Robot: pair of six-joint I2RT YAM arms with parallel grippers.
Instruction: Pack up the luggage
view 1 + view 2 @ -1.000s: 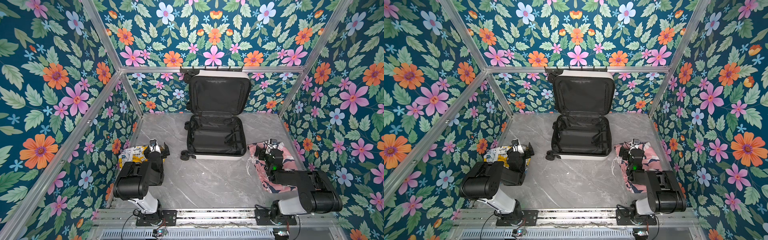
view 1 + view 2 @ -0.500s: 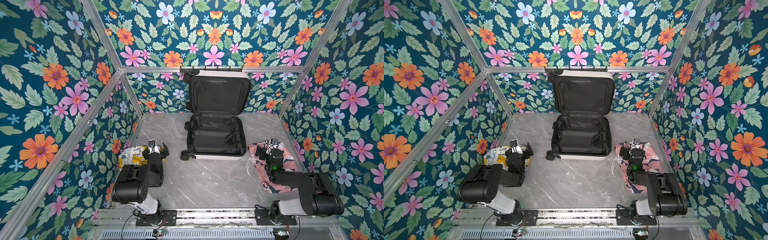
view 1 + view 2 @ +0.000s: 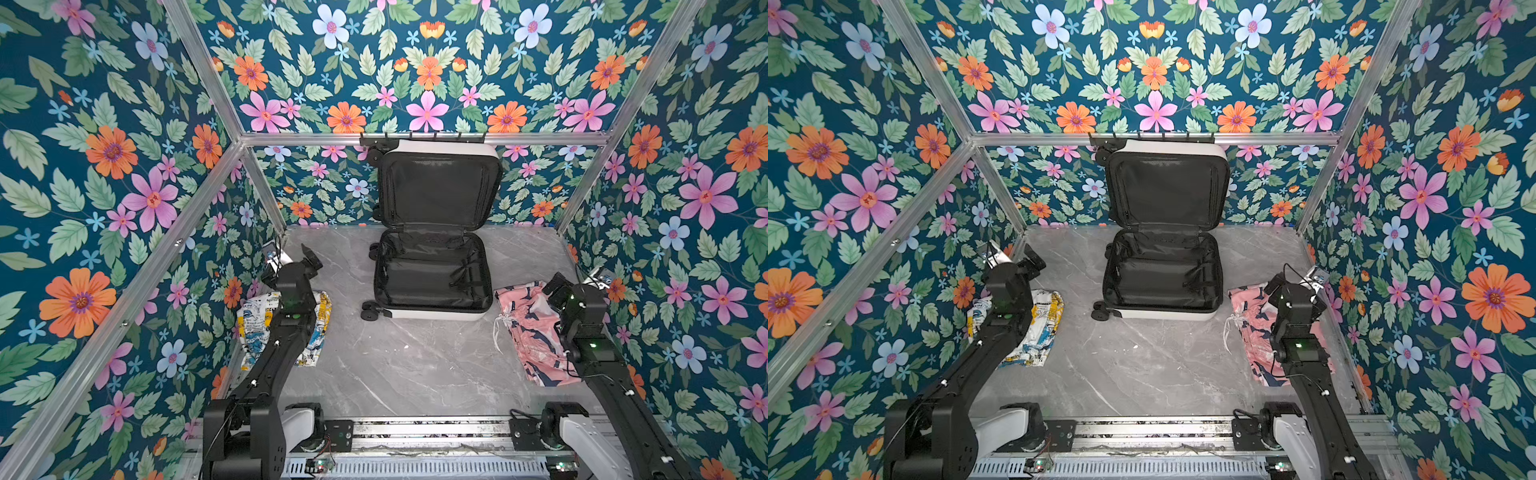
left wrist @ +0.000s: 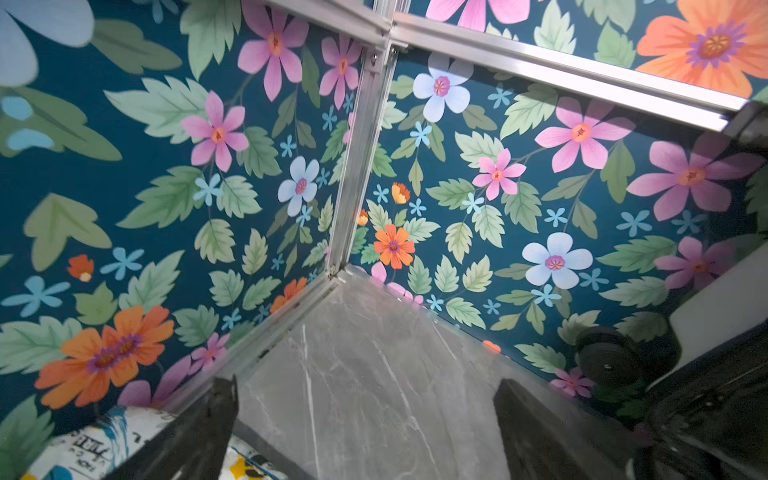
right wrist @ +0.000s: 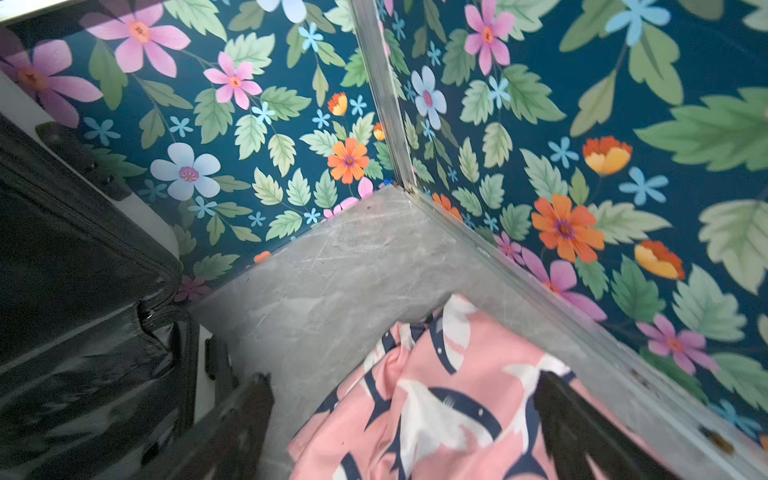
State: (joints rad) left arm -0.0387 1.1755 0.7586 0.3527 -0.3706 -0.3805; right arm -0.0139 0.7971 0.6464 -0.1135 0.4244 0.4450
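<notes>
The luggage (image 3: 436,316) (image 3: 1167,316), a small white suitcase with black lining, lies open at the back middle, its lid leaning on the back wall. Nothing lies in it. My left gripper (image 3: 291,262) (image 3: 1017,259) hovers open left of it, above the far end of a yellow-white printed bag (image 3: 320,316) (image 3: 1046,316). The left wrist view shows the left gripper (image 4: 368,384) over bare floor, with the luggage (image 4: 719,316) at the edge. My right gripper (image 3: 575,280) (image 3: 1296,280) (image 5: 403,378) hangs open over a pink patterned cloth (image 3: 528,332) (image 3: 1250,328) (image 5: 436,395), beside the luggage (image 5: 83,291).
Floral walls with aluminium posts (image 3: 266,195) (image 3: 582,187) close in the grey marble floor (image 3: 415,365) on three sides. The arm bases sit on a rail (image 3: 415,432) along the front edge.
Both arms have risen and stretched out. The left gripper moved toward the back left corner, the right one toward the right wall. Both stayed open and empty.
</notes>
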